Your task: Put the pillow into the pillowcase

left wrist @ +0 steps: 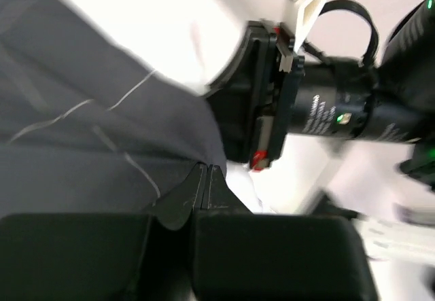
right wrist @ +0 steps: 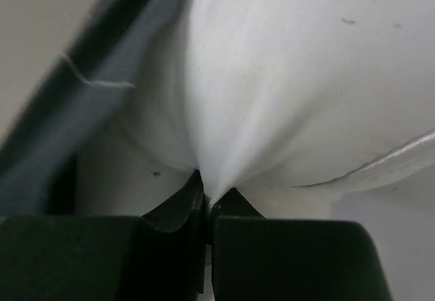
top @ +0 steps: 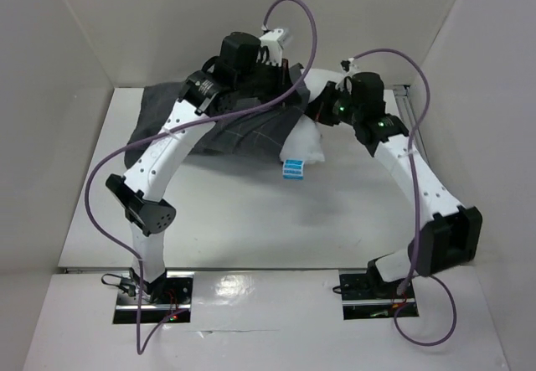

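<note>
The dark grey checked pillowcase (top: 239, 128) lies at the back of the table, and the white pillow (top: 306, 141) sticks out of its right end, blue tag (top: 292, 168) toward the front. In the left wrist view my left gripper (left wrist: 206, 169) is shut, its tips pinching the pillowcase (left wrist: 102, 124) at the edge where it meets the pillow (left wrist: 149, 22). From above, that left gripper (top: 276, 76) sits over the pillowcase's far right corner. My right gripper (right wrist: 207, 196) is shut on a pulled-up fold of the pillow (right wrist: 285, 77), with the pillowcase (right wrist: 102, 70) to the left. From above, the right gripper (top: 320, 107) is at the middle of the pillow's exposed part.
White walls close in the table (top: 251, 220) on the left, back and right. A purple cable (top: 310, 44) loops over the left wrist and another purple cable (top: 414, 78) arcs over the right arm. The right arm's black wrist (left wrist: 333, 104) is close to my left gripper.
</note>
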Available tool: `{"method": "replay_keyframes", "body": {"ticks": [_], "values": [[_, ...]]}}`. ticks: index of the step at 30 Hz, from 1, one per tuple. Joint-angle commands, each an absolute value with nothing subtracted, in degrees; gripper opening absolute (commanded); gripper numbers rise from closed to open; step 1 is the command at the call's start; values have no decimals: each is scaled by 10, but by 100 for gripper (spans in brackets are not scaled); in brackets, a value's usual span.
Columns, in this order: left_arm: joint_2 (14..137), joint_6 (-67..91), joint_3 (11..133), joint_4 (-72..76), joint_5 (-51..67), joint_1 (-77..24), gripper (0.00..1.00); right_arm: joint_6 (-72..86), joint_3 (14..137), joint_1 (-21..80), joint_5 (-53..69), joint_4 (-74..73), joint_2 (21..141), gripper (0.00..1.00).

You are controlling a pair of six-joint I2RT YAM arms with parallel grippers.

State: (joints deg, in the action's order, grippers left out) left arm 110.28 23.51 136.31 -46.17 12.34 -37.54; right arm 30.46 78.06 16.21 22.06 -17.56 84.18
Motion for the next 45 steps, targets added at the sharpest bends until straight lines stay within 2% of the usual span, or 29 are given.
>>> {"method": "replay_keyframes", "body": {"ticks": [1, 6, 8, 13, 14, 16, 17, 18, 19, 21, 22, 23, 25, 26, 28, 31, 33, 36, 37, 40, 42, 45], "values": [[1104, 338, 1371, -265, 374, -424, 0, 354, 744, 197, 206, -106, 778, 0], [1104, 373, 1359, -214, 418, -457, 0, 417, 544, 210, 150, -4, 820, 0], [1099, 368, 1345, -209, 411, -451, 0, 422, 537, 210, 126, -10, 860, 0], [1092, 357, 1272, -229, 394, -418, 0, 428, 531, 205, 101, -11, 826, 0], [1087, 340, 1250, -239, 372, -417, 9, 428, 531, 199, 101, -22, 808, 0], [1087, 322, 1250, -289, 349, -417, 40, 428, 531, 193, 93, -36, 790, 0], [1094, 300, 1250, -307, 330, -417, 52, 428, 531, 179, 93, -41, 781, 0], [1094, 288, 1250, -328, 318, -417, 71, 428, 531, 174, 93, -52, 764, 0], [1094, 278, 1259, -349, 301, -417, 78, 428, 531, 169, 105, -59, 757, 7], [1078, 236, 1265, -421, 211, -417, 85, 397, 531, 160, 119, -96, 737, 32], [1064, 220, 1273, -451, 162, -425, 87, 387, 539, 153, 120, -112, 729, 46], [1055, 194, 1274, -478, 67, -432, 87, 362, 545, 153, 120, -131, 720, 76], [1029, 185, 1245, -531, 0, -445, 82, 338, 553, 147, 120, -190, 693, 92], [991, 185, 1221, -537, -24, -445, 74, 325, 561, 147, 107, -210, 684, 96], [943, 201, 1127, -537, -71, -451, 68, 286, 567, 147, 100, -274, 664, 99], [850, 247, 1012, -537, -102, -464, 69, 251, 567, 142, 86, -343, 640, 99], [813, 295, 961, -537, -133, -471, 73, 245, 549, 142, 86, -360, 627, 99], [755, 369, 859, -570, -211, -471, 89, 245, 519, 142, 112, -360, 613, 99], [745, 413, 818, -577, -261, -466, 91, 245, 514, 142, 112, -354, 613, 99], [712, 479, 740, -589, -318, -449, 98, 256, 509, 136, 119, -318, 631, 100], [701, 479, 700, -551, -312, -414, 99, 256, 509, 136, 125, -266, 655, 100], [702, 420, 642, -445, -227, -353, 99, 256, 523, 136, 162, -204, 717, 100]]}}
